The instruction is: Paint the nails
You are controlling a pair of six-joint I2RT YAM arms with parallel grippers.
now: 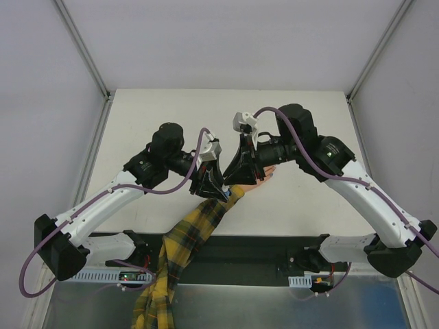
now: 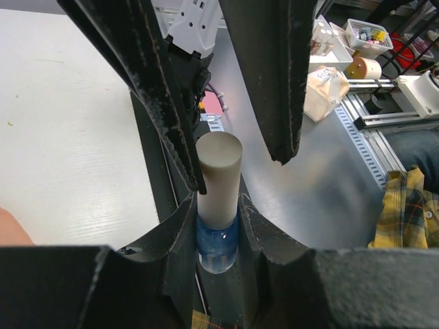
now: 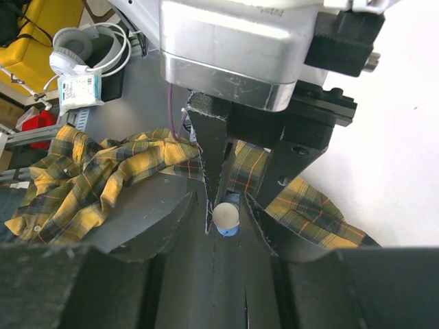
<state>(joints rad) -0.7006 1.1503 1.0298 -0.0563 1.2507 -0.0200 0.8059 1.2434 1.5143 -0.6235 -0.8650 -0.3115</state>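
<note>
Honestly, looking a bit sketchy. Going big to small: got a white table across the upper middle of the overhead shot. Then a yellow plaid sleeve running from the bottom edge up to the centre, ending in a peach hand just right of centre. Can't miss both arms crowding in right over it.

Found the left claw clamped tight on the glass of a small blue bottle, low centre of its own camera. Caught the right claw spread around the beige cap, not gripping: touching the cap's left side with one finger, hanging clear with the other at upper right. Can barely make out the nails, tiny bluish specks at the fingertips, right of centre overhead, off to the right of the bottle.

Biggest worry, probably: squeezing the cap off-centre. With only one finger in contact, could shove the bottle sideways in the left grip or tip it. Might also slip on that smooth cap during the twist and leave it stuck on. Worse, could dribble polish onto the sleeve lying right under both claws. Also worth fretting about snagging the cloth, or bumping the hand and knocking those nails out of place.
</note>
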